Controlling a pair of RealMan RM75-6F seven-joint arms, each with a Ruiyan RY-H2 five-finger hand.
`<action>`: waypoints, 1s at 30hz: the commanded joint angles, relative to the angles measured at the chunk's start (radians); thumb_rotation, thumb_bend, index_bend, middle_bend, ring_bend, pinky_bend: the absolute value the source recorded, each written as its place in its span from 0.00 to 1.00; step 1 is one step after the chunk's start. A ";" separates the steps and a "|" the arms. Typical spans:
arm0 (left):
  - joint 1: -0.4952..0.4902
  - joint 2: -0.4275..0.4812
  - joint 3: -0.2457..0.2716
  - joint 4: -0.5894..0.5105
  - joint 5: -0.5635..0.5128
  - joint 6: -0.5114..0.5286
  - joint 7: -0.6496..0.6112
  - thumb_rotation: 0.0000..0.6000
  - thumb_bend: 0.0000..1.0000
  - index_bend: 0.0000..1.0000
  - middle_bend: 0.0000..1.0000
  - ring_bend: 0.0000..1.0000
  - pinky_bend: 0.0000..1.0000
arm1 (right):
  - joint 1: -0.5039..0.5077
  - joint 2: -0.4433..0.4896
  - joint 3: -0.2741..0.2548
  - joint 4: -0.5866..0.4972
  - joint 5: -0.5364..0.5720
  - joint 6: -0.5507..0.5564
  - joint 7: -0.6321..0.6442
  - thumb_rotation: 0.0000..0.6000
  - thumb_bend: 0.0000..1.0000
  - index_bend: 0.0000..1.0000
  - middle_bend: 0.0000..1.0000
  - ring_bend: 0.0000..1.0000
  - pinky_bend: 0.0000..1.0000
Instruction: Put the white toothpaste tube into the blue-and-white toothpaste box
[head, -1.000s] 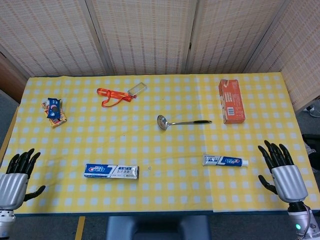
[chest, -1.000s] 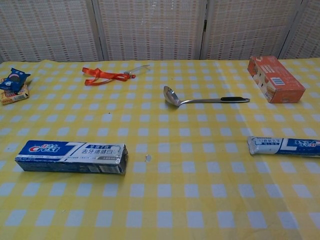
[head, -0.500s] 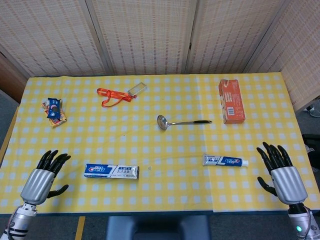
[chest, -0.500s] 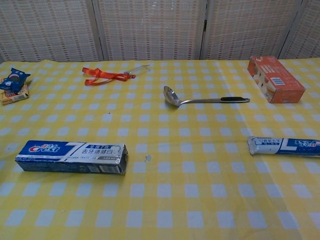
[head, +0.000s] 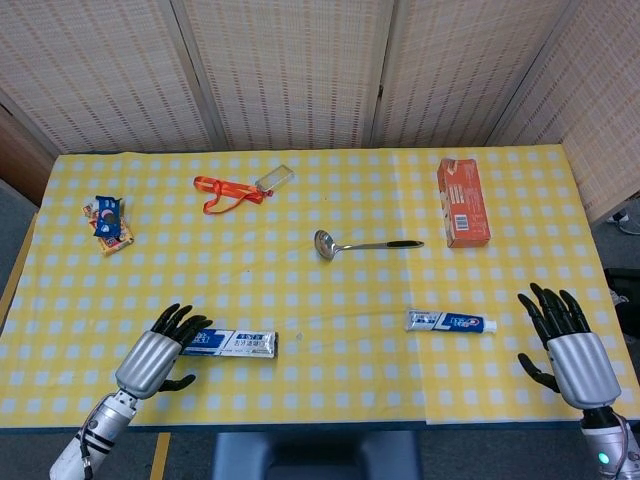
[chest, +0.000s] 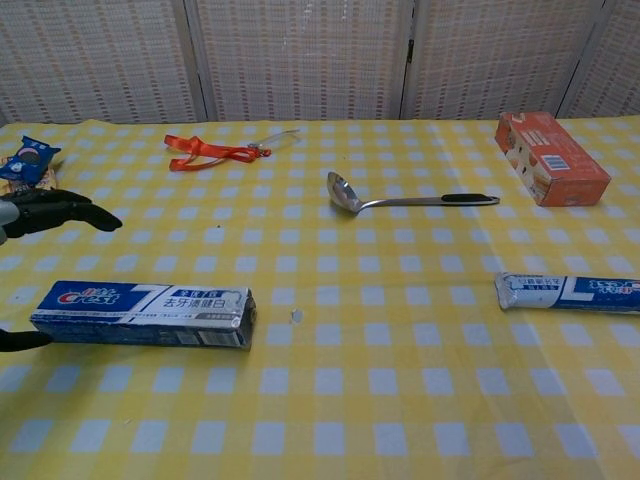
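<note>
The blue-and-white toothpaste box (head: 232, 343) (chest: 145, 313) lies flat near the front left of the yellow checked table. My left hand (head: 158, 355) hovers over the box's left end with its fingers spread and nothing in it; its fingertips (chest: 60, 209) show at the chest view's left edge. The white toothpaste tube (head: 450, 322) (chest: 568, 293) lies flat at the front right. My right hand (head: 568, 345) stands to the right of the tube, apart from it, fingers spread and holding nothing.
A metal spoon (head: 365, 244) lies mid-table. An orange carton (head: 462, 202) sits at the back right, an orange lanyard (head: 232, 191) at the back left, and snack packets (head: 109, 222) by the left edge. The table's front edge (head: 320, 424) runs just below both hands.
My left hand has moved right and forward from the table's left corner to the left end of the toothpaste box. My right hand has barely shifted.
</note>
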 joint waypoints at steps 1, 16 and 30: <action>-0.026 -0.041 -0.012 -0.003 -0.036 -0.038 0.049 1.00 0.21 0.18 0.20 0.07 0.00 | -0.002 0.003 -0.002 0.000 -0.005 0.006 0.007 1.00 0.31 0.00 0.00 0.00 0.00; -0.126 -0.154 -0.053 0.073 -0.144 -0.154 0.089 1.00 0.21 0.19 0.22 0.10 0.22 | -0.012 0.017 -0.001 0.005 -0.005 0.024 0.040 1.00 0.31 0.00 0.00 0.00 0.00; -0.167 -0.191 -0.040 0.139 -0.186 -0.190 0.073 1.00 0.21 0.23 0.22 0.14 0.24 | -0.016 0.021 0.007 0.006 0.014 0.022 0.050 1.00 0.31 0.00 0.00 0.00 0.00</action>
